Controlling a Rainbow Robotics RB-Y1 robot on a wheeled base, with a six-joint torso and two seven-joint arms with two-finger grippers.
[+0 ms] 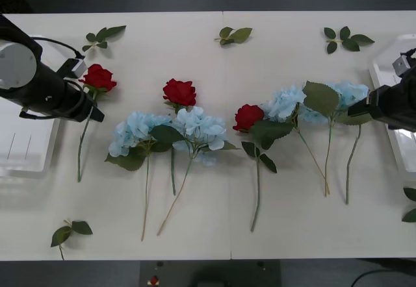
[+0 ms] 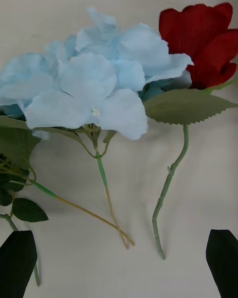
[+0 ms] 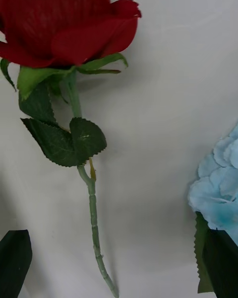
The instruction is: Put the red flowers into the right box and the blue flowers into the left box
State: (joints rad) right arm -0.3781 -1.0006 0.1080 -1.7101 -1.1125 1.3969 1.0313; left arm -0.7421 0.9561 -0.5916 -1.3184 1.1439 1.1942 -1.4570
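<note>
No text, label, brand, number or sign could be read in any of the views. The white table [image 1: 195, 235], the flowers lying on it and the translucent trays at its left and right edges carried no lettering that showed.

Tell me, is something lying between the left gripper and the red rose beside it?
Nothing visible does. The left gripper, fingers open, hangs beside the leftmost red rose, with bare table around its stem.
</note>
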